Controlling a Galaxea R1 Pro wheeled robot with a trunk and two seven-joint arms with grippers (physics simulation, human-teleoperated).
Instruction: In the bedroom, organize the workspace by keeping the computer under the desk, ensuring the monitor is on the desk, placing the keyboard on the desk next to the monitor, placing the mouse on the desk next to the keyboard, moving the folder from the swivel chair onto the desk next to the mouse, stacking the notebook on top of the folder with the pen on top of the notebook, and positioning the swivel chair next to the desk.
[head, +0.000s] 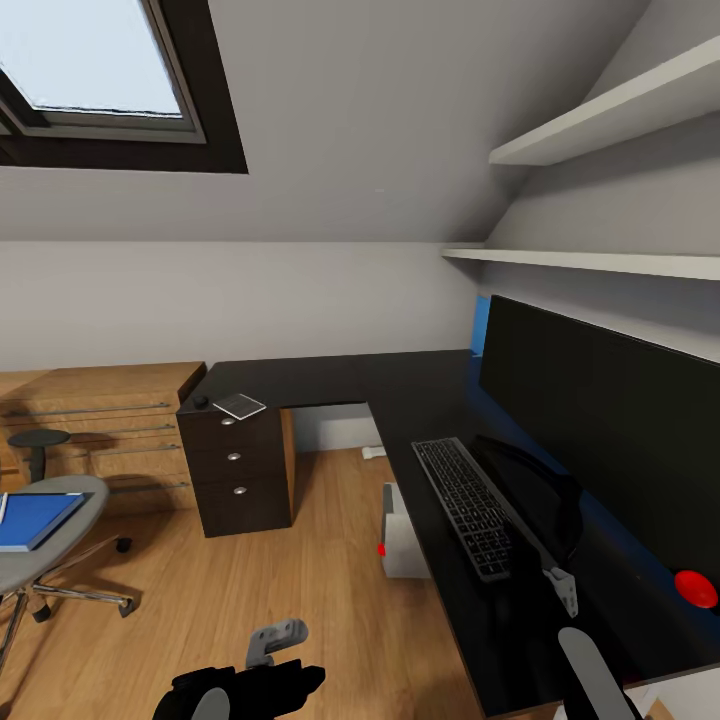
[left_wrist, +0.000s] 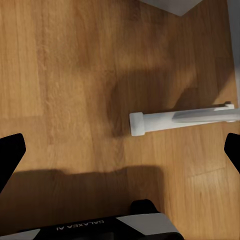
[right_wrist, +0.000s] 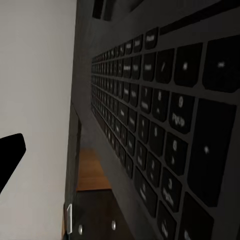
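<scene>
The keyboard (head: 468, 505), judged light, rigid and slim, lies flat on the desk (head: 400, 385) before the monitor (head: 600, 430); grip its long edges; right gripper (head: 563, 590) jaw state cannot be told, left jaws apart.

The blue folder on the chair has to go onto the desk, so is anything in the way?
Nothing visible blocks it. The blue folder lies on the swivel chair seat, with open wood floor between it and the desk. On the far corner sit only the notebook and mouse.
</scene>
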